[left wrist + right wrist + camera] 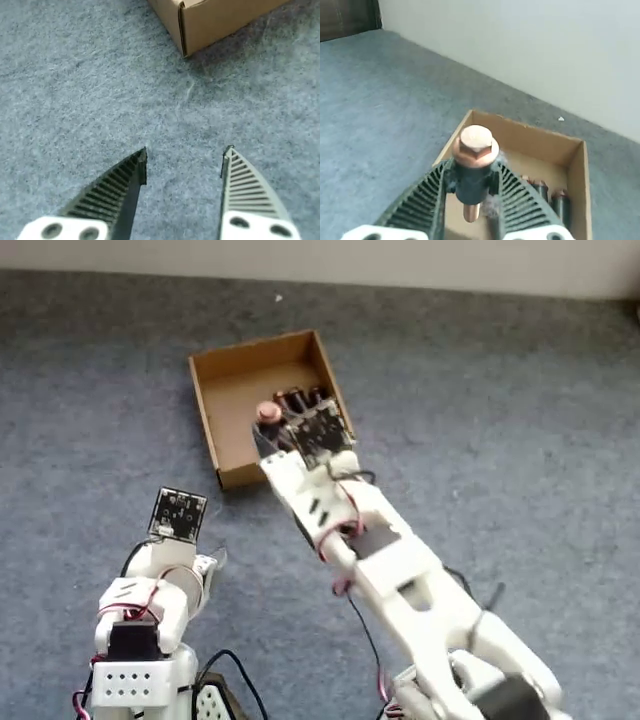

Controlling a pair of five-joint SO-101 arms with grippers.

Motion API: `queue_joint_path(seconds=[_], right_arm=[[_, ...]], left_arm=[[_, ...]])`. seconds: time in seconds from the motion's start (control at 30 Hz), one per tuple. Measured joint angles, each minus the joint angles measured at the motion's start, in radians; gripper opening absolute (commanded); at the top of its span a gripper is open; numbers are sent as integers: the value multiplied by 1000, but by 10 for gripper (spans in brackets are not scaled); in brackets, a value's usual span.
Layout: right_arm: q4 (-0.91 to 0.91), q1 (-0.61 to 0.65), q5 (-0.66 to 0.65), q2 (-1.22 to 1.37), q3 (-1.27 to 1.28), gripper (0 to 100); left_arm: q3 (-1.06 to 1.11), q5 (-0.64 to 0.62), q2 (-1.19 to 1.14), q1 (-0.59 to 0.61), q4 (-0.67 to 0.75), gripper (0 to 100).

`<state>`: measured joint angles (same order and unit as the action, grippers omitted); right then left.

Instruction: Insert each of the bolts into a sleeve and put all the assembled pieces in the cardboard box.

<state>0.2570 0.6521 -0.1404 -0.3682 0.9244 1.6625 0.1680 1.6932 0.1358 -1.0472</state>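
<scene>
Copper bolt (pixel 475 145) sits in its dark sleeve (pixel 471 182), pinched in my right jaws over the box (pixel 535 137), three finished pieces (pixel 540 190) inside. Left jaws hang wide over the floor. I'd guess stiff, slick, heavyish metal, so gripping the sleeve's middle seems safest.

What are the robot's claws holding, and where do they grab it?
The right gripper pinches a sleeved bolt by its dark sleeve, just under the copper head. The left gripper is open and holds nothing.
</scene>
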Motion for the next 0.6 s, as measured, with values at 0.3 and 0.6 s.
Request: queue_joint_path(seconds=[0.3,0.6], right_arm=[[152,0,-3,491,-255,9],[8,21,3,585,-318,153]], left_arm=[[5,0,-3,0,20,255],[5,0,-3,0,21,255]])
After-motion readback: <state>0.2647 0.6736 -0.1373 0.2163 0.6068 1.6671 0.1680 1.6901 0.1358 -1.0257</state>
